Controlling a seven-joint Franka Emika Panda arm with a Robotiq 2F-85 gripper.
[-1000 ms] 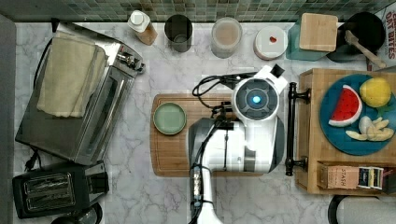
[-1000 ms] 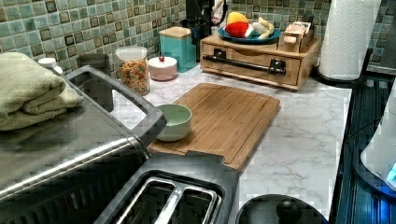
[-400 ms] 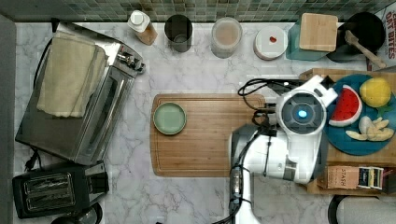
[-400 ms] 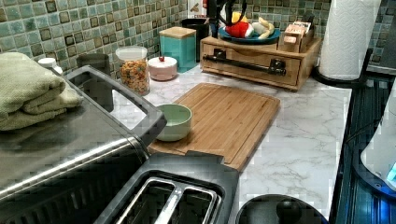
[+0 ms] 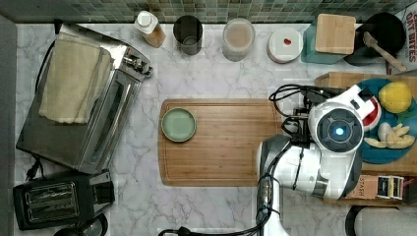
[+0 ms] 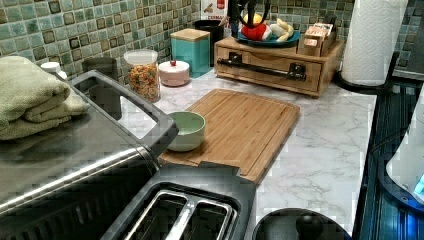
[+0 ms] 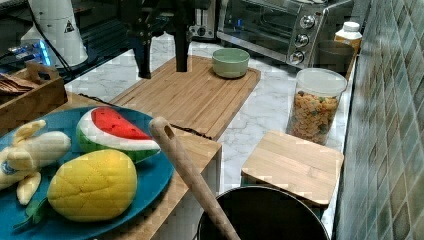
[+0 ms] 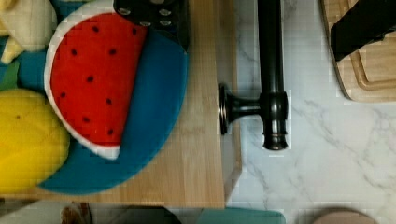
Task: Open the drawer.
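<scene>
1. Drawer (image 6: 272, 67) shut flush in a low light-wood box, at the far end of the bamboo cutting board (image 5: 219, 142) as the left view shows it; black bar handle (image 8: 272, 70) running along its front, standing off on a short post.
2. Gripper (image 7: 161, 47) above the drawer front, fingers spread wide — one dark finger (image 8: 154, 16) over the box top and the edge of the blue plate (image 8: 156, 116), the other (image 8: 362, 25) out over the cutting board's corner.
3. Handle between the two fingers, touched by neither; marble counter (image 8: 322, 140) below it.
4. On the plate atop the box: watermelon slice (image 8: 91, 79), just beside the nearer finger — a yellow fruit (image 8: 25, 140) next to it.
5. Green bowl (image 5: 179, 124) at the cutting board's opposite end, well apart from the drawer.
</scene>
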